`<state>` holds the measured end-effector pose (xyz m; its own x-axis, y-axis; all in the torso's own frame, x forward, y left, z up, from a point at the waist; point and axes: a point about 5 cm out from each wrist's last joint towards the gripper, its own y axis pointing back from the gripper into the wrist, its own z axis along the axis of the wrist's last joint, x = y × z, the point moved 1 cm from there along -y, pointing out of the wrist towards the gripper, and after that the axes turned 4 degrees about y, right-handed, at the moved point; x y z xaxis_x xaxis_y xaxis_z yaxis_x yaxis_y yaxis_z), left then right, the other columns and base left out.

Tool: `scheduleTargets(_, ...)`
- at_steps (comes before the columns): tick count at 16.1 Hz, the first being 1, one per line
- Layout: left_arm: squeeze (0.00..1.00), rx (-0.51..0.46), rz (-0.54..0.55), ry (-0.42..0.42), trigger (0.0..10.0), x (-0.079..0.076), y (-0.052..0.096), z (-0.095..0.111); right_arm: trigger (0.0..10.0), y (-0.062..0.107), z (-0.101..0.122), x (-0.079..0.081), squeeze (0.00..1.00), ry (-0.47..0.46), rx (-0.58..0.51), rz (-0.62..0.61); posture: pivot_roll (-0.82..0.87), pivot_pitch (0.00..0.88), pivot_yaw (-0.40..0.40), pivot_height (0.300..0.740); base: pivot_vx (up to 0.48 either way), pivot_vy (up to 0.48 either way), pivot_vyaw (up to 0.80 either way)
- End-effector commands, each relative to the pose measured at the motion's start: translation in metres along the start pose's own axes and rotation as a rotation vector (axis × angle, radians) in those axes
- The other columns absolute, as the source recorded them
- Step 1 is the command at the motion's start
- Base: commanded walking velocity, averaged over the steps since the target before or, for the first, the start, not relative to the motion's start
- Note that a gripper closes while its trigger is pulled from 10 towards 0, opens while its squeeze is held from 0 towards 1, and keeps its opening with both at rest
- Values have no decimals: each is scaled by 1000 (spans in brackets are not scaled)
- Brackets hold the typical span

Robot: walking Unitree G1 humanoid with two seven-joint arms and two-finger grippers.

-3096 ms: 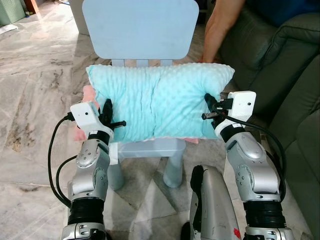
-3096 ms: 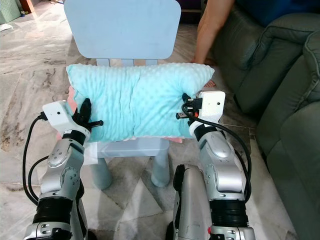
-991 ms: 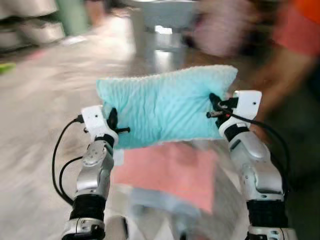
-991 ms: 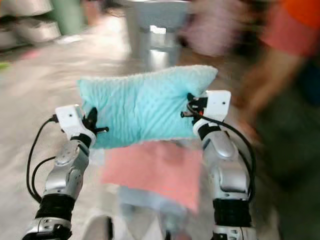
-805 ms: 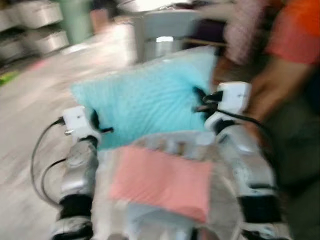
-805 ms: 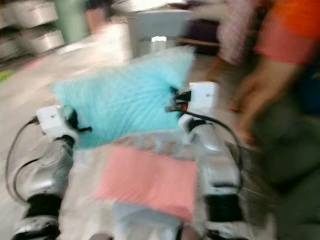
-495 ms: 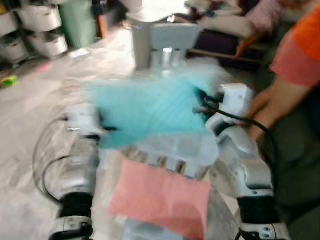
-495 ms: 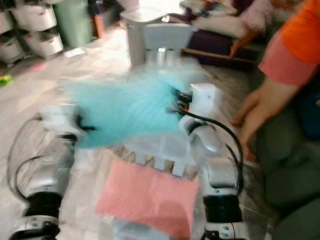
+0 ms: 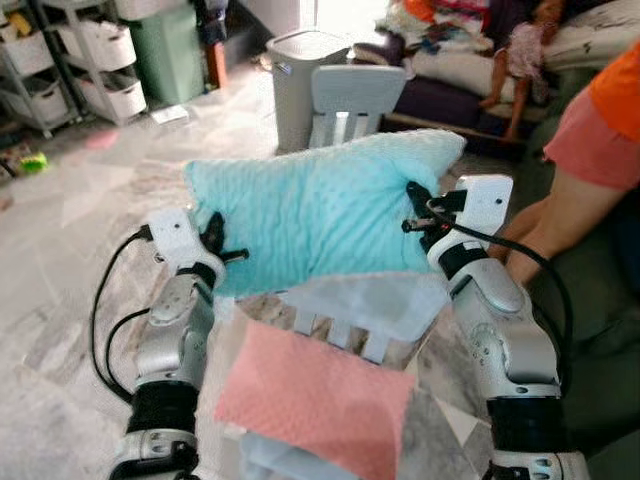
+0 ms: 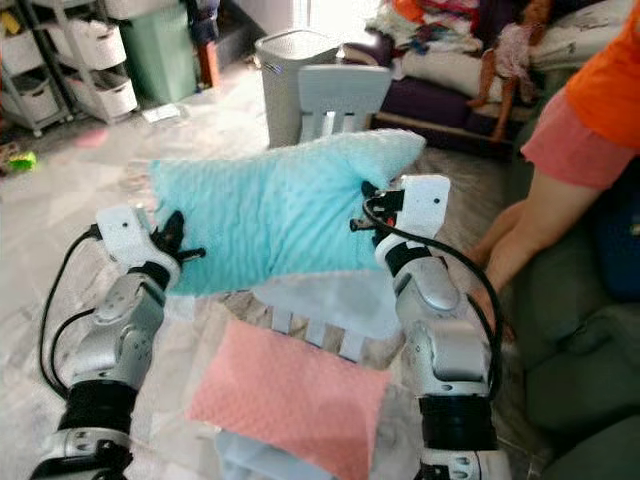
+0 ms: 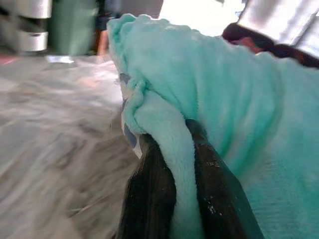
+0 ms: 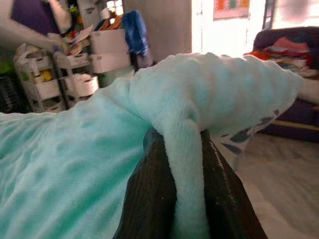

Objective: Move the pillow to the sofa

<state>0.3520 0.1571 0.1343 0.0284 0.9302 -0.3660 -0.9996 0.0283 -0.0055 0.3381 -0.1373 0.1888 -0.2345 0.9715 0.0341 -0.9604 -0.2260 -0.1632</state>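
marble floor (image 9: pixel 90 190) of a cluttered living room, with storage drawers (image 9: pixel 100 60) and a grey bin (image 9: pixel 297 60) at the far side. landmark for all positions: the small blue chair (image 9: pixel 365 305).

nearest the camera, a pink cushion (image 9: pixel 315 395) lies on the chair seat. just beyond it, above the chair back, the teal pillow (image 9: pixel 315 210) hangs in the air between both arms. the left pincer (image 9: pixel 222 250) is clenched on the pillow's left edge; the left wrist view shows a fold of fabric pinched between its two fingers (image 11: pixel 149 199). the right pincer (image 9: pixel 412 215) is clenched on the right edge in the same way, fabric between its fingers (image 12: pixel 149 199).

change: three seconds ago the pillow lay on the chair seat. it is now lifted clear of the seat, exposing the pink cushion beneath. the views have also swung since then, so the camera has moved.

to the right of the chair, a person's bare legs stand beside the dark sofa (image 10: pixel 580 370). a second chair (image 9: pixel 355 100) stands farther back.

judgement: pickup is complete; carry to the sofa and release remain. the person's legs are near the likely path.
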Motion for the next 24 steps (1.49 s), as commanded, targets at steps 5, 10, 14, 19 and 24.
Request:
scheduleTargets(5, 0, -12, -8, -4, 10000, -3, 1, 1, 10000, 1, 6, -1, 0, -3, -20, 4, -164, 0, -32, 740, 0, 0, 0)
scheduleTargets(10, 0, -6, -12, 10, 10000, -6, 3, 0, 10000, 3, 3, 0, 0, -12, 1, 11, -170, 0, -35, 740, 0, 0, -244)
scheduleTargets(14, 0, 0, -10, 21, 10000, -6, 5, -3, 10000, 4, 3, 0, 0, -10, 9, 16, -174, 0, -36, 740, 0, 0, -780)
scheduleTargets(19, 0, 10, -17, 30, 10000, -8, 7, -5, 10000, 6, 3, 1, 0, -15, 9, 20, -176, 0, -41, 740, 0, 0, -313)
scheduleTargets(24, 0, 23, -16, 38, 10000, -8, 10, -8, 10000, 8, 2, 1, 0, -14, 17, 22, -180, 0, -42, 740, -152, 0, 0)
